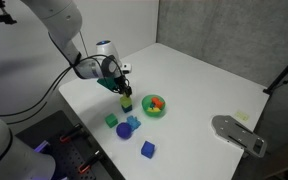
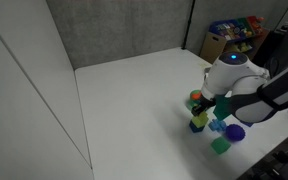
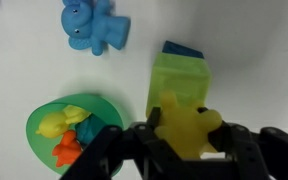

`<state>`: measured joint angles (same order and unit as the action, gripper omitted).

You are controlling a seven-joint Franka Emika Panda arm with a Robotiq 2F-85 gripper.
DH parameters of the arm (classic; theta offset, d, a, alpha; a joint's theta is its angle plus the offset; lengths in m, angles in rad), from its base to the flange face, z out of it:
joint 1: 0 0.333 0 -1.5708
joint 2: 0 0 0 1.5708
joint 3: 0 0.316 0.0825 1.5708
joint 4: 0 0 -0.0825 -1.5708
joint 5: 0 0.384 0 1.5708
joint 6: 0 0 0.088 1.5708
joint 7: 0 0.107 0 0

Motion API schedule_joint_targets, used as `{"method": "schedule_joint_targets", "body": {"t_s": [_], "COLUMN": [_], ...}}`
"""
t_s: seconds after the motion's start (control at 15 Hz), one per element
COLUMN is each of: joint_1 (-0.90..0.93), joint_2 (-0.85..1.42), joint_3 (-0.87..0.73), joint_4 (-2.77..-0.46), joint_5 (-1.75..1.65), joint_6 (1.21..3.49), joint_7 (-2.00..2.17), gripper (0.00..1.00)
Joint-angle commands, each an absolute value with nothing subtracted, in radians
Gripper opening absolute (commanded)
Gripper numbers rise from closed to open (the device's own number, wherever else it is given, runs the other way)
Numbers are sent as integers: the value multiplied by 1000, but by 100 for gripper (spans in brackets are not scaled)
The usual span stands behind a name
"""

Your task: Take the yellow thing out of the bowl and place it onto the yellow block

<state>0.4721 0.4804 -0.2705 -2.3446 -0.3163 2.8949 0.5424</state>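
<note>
1. In the wrist view the pincer [image 3: 189,142] comes in from the bottom. Its two black fingers [image 3: 144,148] are only a little way apart, just wide enough for the yellow thing.
2. The yellow thing [image 3: 189,122] sits between the fingers. One finger is against each side of it, so the pincer is holding it.
3. The yellow thing is out of the bowl. It is right over the yellow block [image 3: 179,80]. It looks as if it rests on the block's top, but I cannot tell for sure.
4. The yellow block is yellow-green and stands up straight. A blue cube [image 3: 182,48] peeks out from under it.
5. The bowl [image 3: 94,98] is green and round. It is beside the block and does not touch it. Inside it are another yellow piece [image 3: 50,126], some orange pieces [image 3: 66,150] and a blue-green bit.
6. A blue toy figure [image 3: 94,25] lies near the top of the wrist view, well apart from the pincer.
7. In an exterior view the pincer [image 1: 121,88] points down, right above the yellow block [image 1: 126,103]. The bowl [image 1: 156,113] is just beside the block. A green cube [image 1: 111,120] and a blue cube [image 1: 148,149] lie near on the white table [image 1: 204,80].
8. In an exterior view the arm's white end [image 2: 234,75] hangs low over the toys. The fingers are small there but can be seen.
</note>
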Motion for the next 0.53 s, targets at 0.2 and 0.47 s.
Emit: {"method": "schedule_joint_targets", "body": {"t_s": [0.2, 0.47], "joint_1": [466, 459], "joint_2": [496, 488], "joint_3": [-275, -269], "joint_4": [-2353, -2369], "joint_5": [-284, -277], "joint_6": [2917, 2922], "joint_7": [537, 527], "gripper": [69, 85]}}
